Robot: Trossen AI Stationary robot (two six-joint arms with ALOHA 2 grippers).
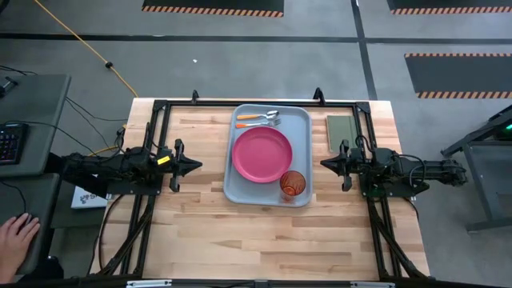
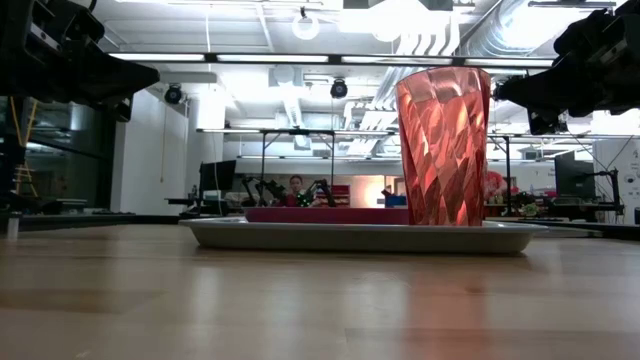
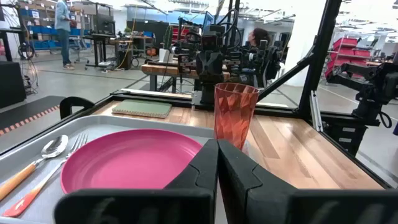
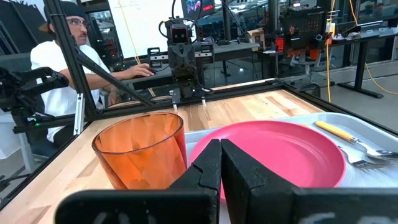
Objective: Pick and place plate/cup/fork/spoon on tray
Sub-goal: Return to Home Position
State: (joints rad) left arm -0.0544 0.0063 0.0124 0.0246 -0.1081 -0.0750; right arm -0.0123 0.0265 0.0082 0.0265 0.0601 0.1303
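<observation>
The grey-blue tray [image 1: 302, 120] lies mid-table. On it lie the pink plate [image 1: 262, 154], the red-orange cup [image 1: 293, 185] upright at its near right corner, and the spoon [image 1: 258, 116] and fork [image 1: 259, 123] along its far edge. My left gripper [image 1: 198, 166] is shut and empty left of the tray, above the table. My right gripper [image 1: 324, 164] is shut and empty right of the tray. In the left wrist view the plate [image 3: 127, 162] and cup [image 3: 234, 116] show ahead of the shut fingers [image 3: 217, 163].
A small dark green pad [image 1: 341, 133] lies on the table right of the tray's far end. A black frame runs around the table's far and side edges. A person's hand [image 1: 14, 238] shows off the table at the left; a seated person [image 4: 68, 68] shows beyond it.
</observation>
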